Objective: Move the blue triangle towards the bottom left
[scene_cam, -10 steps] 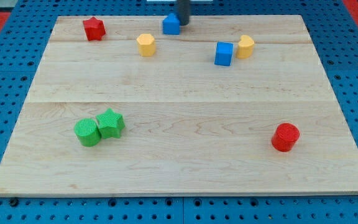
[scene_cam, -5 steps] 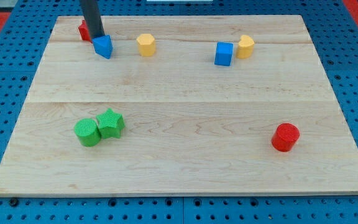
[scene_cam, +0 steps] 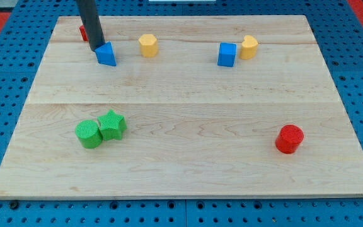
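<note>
The blue triangle [scene_cam: 106,54] lies near the board's top left, just left of a yellow block [scene_cam: 147,45]. My tip [scene_cam: 97,47] touches the triangle's upper left side. The dark rod rises from there toward the view's top and hides most of the red star [scene_cam: 82,31] behind it.
A blue cube [scene_cam: 227,54] and a second yellow block [scene_cam: 249,46] sit at the top right. A green cylinder [scene_cam: 88,133] and a green star [scene_cam: 111,124] touch each other at the lower left. A red cylinder [scene_cam: 289,139] stands at the lower right. The wooden board [scene_cam: 188,94] lies on a blue pegboard.
My tip has pushed the blue triangle from the top centre leftward past the yellow block, then slightly down. The rod now covers most of the red star.
</note>
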`<act>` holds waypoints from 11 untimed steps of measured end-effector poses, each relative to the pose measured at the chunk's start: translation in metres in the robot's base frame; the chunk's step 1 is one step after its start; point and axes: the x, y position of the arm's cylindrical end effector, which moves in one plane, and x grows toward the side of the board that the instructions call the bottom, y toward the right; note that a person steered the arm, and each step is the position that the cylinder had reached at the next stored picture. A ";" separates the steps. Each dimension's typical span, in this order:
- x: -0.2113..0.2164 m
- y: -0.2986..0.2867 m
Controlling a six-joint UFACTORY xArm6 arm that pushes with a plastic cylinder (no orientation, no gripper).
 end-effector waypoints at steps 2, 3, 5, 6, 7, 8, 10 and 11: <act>-0.002 0.008; -0.004 0.018; 0.020 0.045; 0.032 0.075; 0.056 0.089; 0.072 0.046; 0.098 0.026; 0.103 0.051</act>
